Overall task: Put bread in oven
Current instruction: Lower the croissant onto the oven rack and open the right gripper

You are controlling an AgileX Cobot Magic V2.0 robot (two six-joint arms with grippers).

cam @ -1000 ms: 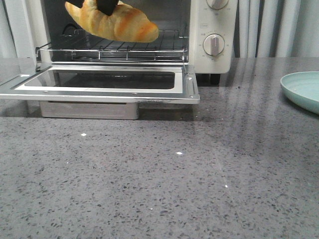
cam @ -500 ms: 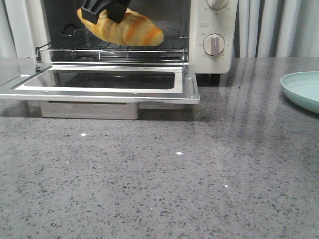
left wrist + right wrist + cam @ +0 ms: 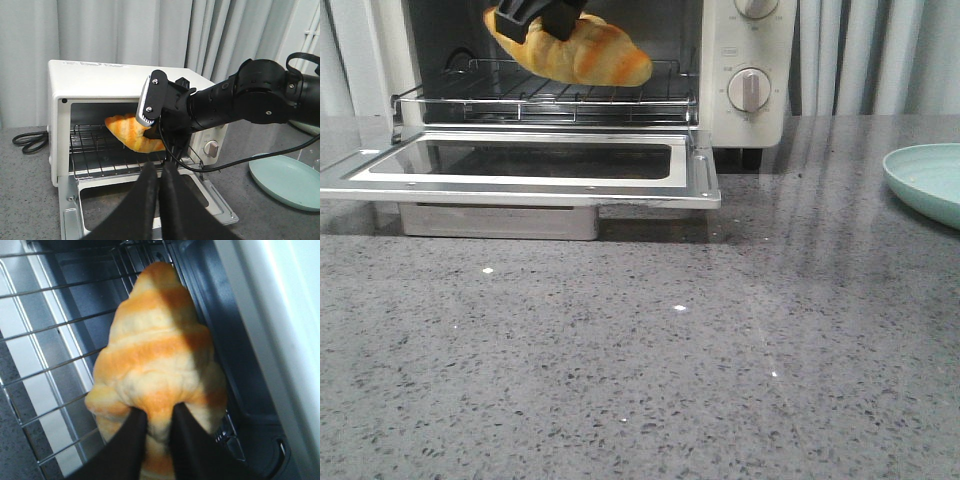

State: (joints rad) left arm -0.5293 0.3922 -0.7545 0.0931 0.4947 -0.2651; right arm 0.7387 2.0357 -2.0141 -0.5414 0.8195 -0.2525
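The cream-white oven [image 3: 750,50] stands at the back left with its glass door [image 3: 520,165] folded down flat. My right gripper [image 3: 542,18] is shut on the golden-yellow bread [image 3: 582,55] and holds it inside the oven mouth, just above the wire rack [image 3: 545,98]. In the right wrist view the black fingers [image 3: 127,442] pinch the bread [image 3: 155,355] over the rack. The left wrist view shows the bread [image 3: 131,132] in the oven [image 3: 100,85]. My left gripper [image 3: 159,172] is shut and empty, held back in front of the open door.
A pale green plate [image 3: 930,180] lies on the grey speckled table at the right edge. A black cable coil [image 3: 30,141] lies left of the oven. Grey curtains hang behind. The right arm [image 3: 250,97] reaches across from the right.
The right gripper has carried the bread a little further into the oven and slightly to the right, still above the rack.
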